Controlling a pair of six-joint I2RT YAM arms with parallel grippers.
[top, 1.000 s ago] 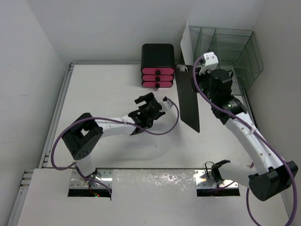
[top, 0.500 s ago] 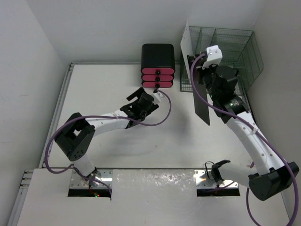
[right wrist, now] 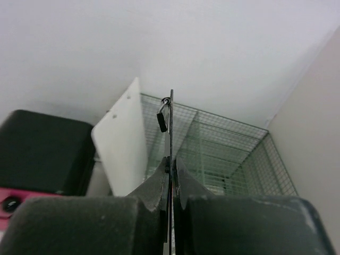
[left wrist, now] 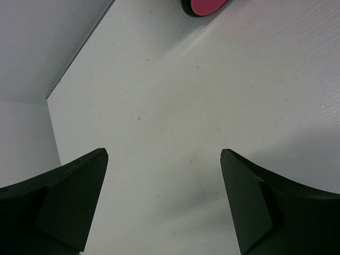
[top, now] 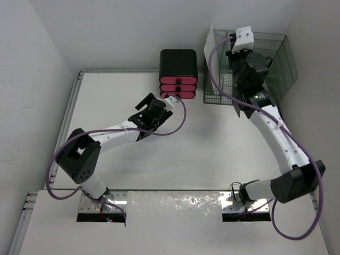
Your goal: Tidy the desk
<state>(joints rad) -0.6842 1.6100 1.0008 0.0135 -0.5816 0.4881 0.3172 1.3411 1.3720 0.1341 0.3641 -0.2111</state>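
Observation:
The desk [top: 106, 101] is a large white tabletop, also filling the left wrist view [left wrist: 212, 85]. My right gripper [right wrist: 170, 162] is shut on a thin black clipboard [right wrist: 171, 114], held upright and edge-on in front of a green wire file organizer [right wrist: 234, 154]. In the top view the clipboard [top: 237, 105] hangs below the right gripper [top: 240, 85] at the organizer's [top: 268, 56] front left. My left gripper [top: 153, 102] is open and empty above the desk [left wrist: 164, 159], just in front of a black drawer unit with pink drawers [top: 178, 74].
A white board [top: 210, 53] stands upright in the organizer's left slot, just left of the clipboard in the right wrist view [right wrist: 123, 143]. A pink drawer corner [left wrist: 204, 5] shows at the top of the left wrist view. White walls enclose the desk.
My right arm has lifted the clipboard from over the desk up and back to the organizer, turning it edge-on. My left gripper has moved left and back toward the drawer unit.

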